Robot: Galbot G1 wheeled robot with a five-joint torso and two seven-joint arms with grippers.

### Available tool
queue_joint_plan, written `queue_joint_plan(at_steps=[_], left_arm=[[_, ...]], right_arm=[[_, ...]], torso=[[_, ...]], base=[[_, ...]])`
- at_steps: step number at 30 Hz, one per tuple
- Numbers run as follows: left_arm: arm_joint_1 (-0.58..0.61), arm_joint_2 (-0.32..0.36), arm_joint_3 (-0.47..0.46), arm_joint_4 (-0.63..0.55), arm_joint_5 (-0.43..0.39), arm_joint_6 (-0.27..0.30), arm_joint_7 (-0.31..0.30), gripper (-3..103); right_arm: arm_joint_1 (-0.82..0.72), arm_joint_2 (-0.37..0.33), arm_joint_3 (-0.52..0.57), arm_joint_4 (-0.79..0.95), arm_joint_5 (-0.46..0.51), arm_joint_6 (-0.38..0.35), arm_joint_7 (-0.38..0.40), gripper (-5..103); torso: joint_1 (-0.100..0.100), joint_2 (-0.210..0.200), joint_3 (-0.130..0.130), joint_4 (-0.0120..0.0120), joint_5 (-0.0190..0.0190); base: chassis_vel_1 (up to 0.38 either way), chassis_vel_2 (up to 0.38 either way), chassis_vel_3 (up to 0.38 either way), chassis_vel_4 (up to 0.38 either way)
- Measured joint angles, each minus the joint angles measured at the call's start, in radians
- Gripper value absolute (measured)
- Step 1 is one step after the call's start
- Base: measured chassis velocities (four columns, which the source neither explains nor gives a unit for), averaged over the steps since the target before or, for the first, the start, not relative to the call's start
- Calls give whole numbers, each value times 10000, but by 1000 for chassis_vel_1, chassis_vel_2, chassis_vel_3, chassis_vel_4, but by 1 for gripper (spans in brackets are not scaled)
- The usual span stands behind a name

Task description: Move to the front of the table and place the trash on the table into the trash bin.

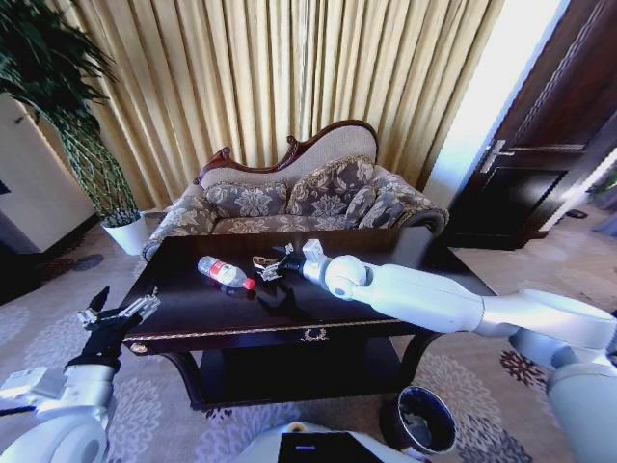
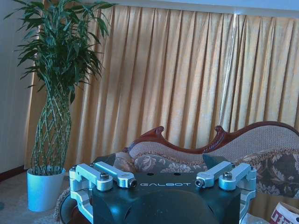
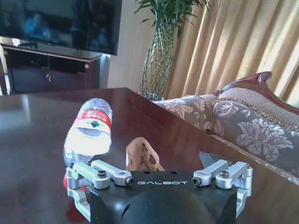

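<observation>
Glossy table [image 1: 193, 309], crumpled wrapper [image 3: 142, 154]

**Room background, non-task items**

Gold pleated curtains [image 1: 289, 77] across the back wall. Floral-upholstered sofa [image 1: 299, 198] with carved dark wood trim in front of the curtains, cushions on the seat. Tall braided-stem plant [image 1: 67, 116] at far left, standing in a white pot [image 1: 127, 233] on the floor beside the sofa's end. Dark wooden door [image 1: 540, 145] with a metal lever handle [image 1: 496, 154] at right. Patterned beige carpet [image 1: 472, 386] with dark floral motifs. In the right wrist view, a TV [image 3: 60, 23] standing on a dark low cabinet [image 3: 51, 70], next to the plant.
</observation>
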Motion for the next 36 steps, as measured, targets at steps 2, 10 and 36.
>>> queue_joint_plan(at_steps=[2,10,36], left_arm=[[1,-4,-23,0,-3,-9,2,100],[26,6,-120,0,-38,-104,14,100],[96,-175,-151,0,-40,-230,59,100]], right_arm=[[-9,35,-5,-47,-32,-98,4,100],[-143,77,-49,-114,-151,-288,49,100],[-209,260,-88,-681,-259,-195,108,59]], torso=[[1,0,0,0,0],[0,0,0,0,0],[0,0,0,0,0]], base=[[0,0,0,0],[0,0,0,0],[0,0,0,0]])
